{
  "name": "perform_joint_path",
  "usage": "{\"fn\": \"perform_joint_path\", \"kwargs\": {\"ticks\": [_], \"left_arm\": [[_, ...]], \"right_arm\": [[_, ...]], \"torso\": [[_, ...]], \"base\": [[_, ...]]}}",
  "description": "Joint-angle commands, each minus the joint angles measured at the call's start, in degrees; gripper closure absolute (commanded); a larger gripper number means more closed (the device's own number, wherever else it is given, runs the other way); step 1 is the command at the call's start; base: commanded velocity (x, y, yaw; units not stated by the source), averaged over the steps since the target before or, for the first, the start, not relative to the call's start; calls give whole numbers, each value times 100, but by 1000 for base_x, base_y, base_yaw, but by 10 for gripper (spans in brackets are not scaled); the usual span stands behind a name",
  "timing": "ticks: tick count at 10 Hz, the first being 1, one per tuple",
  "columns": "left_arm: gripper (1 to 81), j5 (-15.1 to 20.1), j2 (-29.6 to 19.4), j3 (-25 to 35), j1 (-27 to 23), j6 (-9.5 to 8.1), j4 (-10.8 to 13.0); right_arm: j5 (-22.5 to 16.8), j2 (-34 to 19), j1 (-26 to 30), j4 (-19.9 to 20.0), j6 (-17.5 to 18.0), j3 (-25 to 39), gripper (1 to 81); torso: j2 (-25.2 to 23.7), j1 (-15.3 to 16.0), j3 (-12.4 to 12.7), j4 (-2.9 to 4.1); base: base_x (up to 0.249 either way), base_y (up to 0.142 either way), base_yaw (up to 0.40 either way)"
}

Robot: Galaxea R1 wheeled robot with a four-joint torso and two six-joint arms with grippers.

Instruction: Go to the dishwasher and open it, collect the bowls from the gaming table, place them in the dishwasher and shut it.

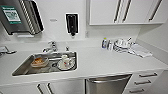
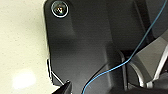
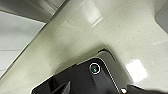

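We're looking down from the head camera at a white kitchen counter (image 1: 100, 62), and right at the lower edge sits the brushed stainless-steel dishwasher (image 1: 107, 87), its wide horizontal bar handle (image 1: 110, 79) running along the top and the door looking closed, flush under the counter. To its right are white drawers with bar handles (image 1: 146, 82); to its left, white cabinet doors (image 1: 45, 88). Set into the counter is a stainless-steel sink (image 1: 22, 68) with a chrome tap (image 1: 51, 47) behind it; inside lie a brownish bowl (image 1: 39, 61) and a white cup on a white plate (image 1: 65, 62). Further right along the counter there's a small bottle (image 1: 104, 43), then a cluster of white crockery (image 1: 122, 44) and a folded pale cloth (image 1: 140, 51). On the wall hang a black soap dispenser (image 1: 72, 23) and a grey paper-towel dispenser with a green label (image 1: 17, 16), with white upper cabinets (image 1: 125, 11) to the right.

The wrist cameras give none of that. The left one offers the robot's own dark plate, a thin blue cable (image 2: 117, 67) crossing it, and pale speckled floor (image 2: 22, 47) beside. The right one catches the same kind of speckled floor (image 3: 120, 32) and a pale wall panel (image 3: 15, 37). Whether either gripper's fingers are apart or together, I cannot tell
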Motion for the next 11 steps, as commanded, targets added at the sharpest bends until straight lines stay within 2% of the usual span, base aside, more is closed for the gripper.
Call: {"fn": "perform_joint_path", "kwargs": {"ticks": [1, 3, 5, 6, 8, 11], "left_arm": [[10, 294, -36, 0, -88, 44, 135], [10, 285, -36, 0, -97, 44, 135], [10, 189, -18, 0, -97, 44, 135], [10, 189, -1, 0, -114, 44, 135], [10, 198, 35, 0, -123, 36, 100], [10, 198, 70, 0, -176, 27, 82]], "right_arm": [[803, 638, -524, -1390, -63, -1300, 10], [1479, 1288, -796, -1407, -63, -2539, 10], [1760, 1946, -946, -1390, -63, -3600, 10], [1787, 2123, -1008, -1486, -11, -3857, 10], [1778, 2264, -1078, -1812, 16, -3910, 10], [1734, 2519, -1122, -1821, 25, -4025, 10]], "torso": [[0, 0, 0, 0], [0, 0, 2, 0], [-2, 0, 2, 0], [-2, 0, 2, 0], [-5, 0, 5, 0], [-5, 0, 5, 0]], "base": [[0, 0, 0], [0, 0, 0], [0, 0, 0], [0, 0, 0], [0, 0, 0], [0, 0, 0]]}}
